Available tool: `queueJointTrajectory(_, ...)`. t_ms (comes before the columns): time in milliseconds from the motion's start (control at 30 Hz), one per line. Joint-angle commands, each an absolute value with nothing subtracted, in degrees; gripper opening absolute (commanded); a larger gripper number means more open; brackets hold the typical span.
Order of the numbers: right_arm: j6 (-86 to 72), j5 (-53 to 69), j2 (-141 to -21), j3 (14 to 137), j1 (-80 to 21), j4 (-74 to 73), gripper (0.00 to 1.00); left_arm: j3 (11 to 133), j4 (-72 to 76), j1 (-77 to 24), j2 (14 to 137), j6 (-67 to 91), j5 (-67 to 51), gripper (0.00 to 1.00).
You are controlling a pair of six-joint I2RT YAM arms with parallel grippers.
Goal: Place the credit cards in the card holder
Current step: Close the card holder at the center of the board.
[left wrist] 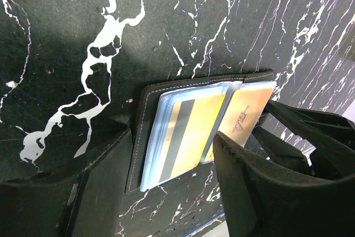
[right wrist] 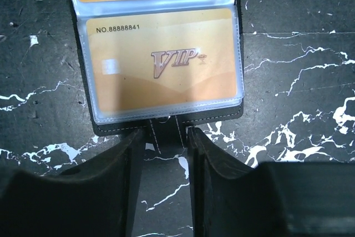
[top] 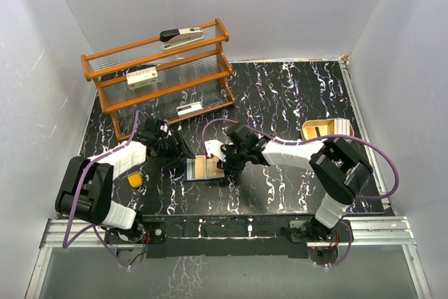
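The right hand is closing, its two fingers parted and standing either side of the strap tab of the one card holder. The holder is lying spread open on the black marbled worktop between the two hands. The left hand is hanging unclenched, jaws wide, straddling the holder's opposite side; I cannot tell whether it is touching the cover. Two credit cards are showing, both orange and both sitting in clear pockets: the VIP card is lying face up in the half nearest the right hand, and the striped card is showing its dark band in the other half. Their long sides are running parallel to the fold, crosswise to the right hand, and the tab is pointing at that hand. One orange block is lying beside the left arm
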State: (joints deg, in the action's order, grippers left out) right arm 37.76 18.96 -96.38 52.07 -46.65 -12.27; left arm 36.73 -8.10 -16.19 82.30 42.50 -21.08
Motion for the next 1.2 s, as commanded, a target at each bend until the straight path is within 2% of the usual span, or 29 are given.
queueJointTrajectory(0, 39.07, 18.74, -96.95, 53.93, -46.67, -11.92, 0.3, 36.1, -9.82, -15.98, 83.67, 42.27, -21.0, 0.59)
queueJointTrajectory(300, 36.13, 18.53, -95.12, 50.76, -46.62, -4.37, 0.1, 35.88, -12.11, -14.23, 83.5, 41.78, -20.1, 0.58)
queueJointTrajectory(533, 31.61, 19.76, -93.38, 45.36, -46.58, 5.48, 0.04, 35.32, -11.44, -13.63, 83.86, 42.19, -21.53, 0.57)
queueJointTrajectory(867, 27.1, 22.34, -92.12, 41.6, -45.97, 13.58, 0.03, 34.5, -11.05, -13.62, 83.17, 42.48, -21.38, 0.58)
queueJointTrajectory(1167, 24.34, 23.63, -91.98, 40.36, -45.92, 16.37, 0.03, 32.04, -3.33, -13.62, 82.87, 47.1, -29.85, 0.59)
